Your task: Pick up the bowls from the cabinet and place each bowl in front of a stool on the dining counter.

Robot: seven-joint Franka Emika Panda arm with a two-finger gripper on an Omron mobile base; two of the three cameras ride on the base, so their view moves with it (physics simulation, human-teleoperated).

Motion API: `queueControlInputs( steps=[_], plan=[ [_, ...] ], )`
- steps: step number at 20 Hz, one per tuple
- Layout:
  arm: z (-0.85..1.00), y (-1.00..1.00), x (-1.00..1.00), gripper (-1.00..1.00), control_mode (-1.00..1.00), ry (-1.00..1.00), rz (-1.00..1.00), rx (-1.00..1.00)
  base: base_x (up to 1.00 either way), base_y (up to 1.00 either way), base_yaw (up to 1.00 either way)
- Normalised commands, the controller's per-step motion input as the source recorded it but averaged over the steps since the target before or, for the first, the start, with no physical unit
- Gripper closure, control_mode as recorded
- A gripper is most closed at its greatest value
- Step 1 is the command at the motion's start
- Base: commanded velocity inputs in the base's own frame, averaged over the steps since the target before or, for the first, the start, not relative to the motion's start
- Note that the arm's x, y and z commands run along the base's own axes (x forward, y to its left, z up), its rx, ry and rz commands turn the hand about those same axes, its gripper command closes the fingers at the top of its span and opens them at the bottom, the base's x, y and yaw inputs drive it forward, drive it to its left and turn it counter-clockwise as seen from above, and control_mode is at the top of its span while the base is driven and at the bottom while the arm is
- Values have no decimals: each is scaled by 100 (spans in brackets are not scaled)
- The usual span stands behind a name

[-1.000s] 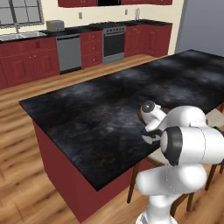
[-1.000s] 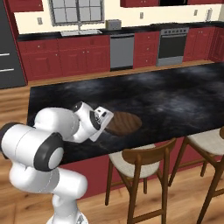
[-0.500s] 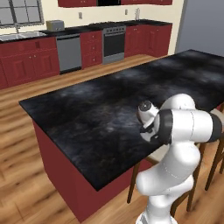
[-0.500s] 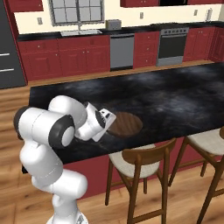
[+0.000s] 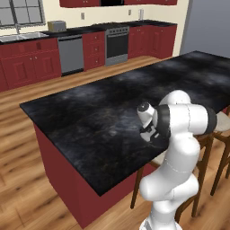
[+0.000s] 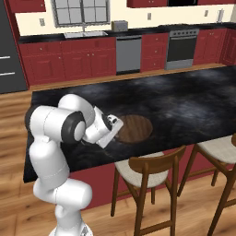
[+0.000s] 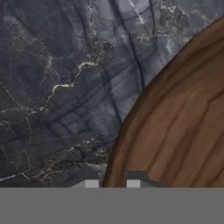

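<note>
A wide, shallow, dark brown wood-grain bowl [image 6: 137,128] rests flat on the glossy black dining counter [image 6: 193,99], just behind a stool [image 6: 146,168] with a cream seat. My gripper [image 6: 118,127] is low at the bowl's left rim. In the hand view the bowl [image 7: 183,118] covers the right side, and my gripper [image 7: 112,182] has its two fingertips [image 7: 92,183] close together on either side of the rim. In the left base view my own arm hides the bowl, and the gripper [image 5: 151,134] sits low over the counter [image 5: 90,112].
Another stool [image 6: 220,148] stands to the right along the counter's near side. Across the wooden floor, red base cabinets, a dishwasher [image 6: 128,54] and an oven [image 6: 181,46] line the far wall.
My arm has folded: the elbow and upper links have swung back and upward. The hand stays at the bowl's rim, and the bowl has shifted slightly to the right on the counter.
</note>
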Motion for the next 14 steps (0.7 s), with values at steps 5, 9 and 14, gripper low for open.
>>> queueControlInputs(
  steps=[5,9,14],
  plan=[
    [-12,-11,36,100,-100,19,-3,-8,0,0,0],
    [-6,-33,15,100,-100,18,-1,-2,0,0,0],
    [0,0,0,100,-100,0,0,0,0,0,0]
  ],
)
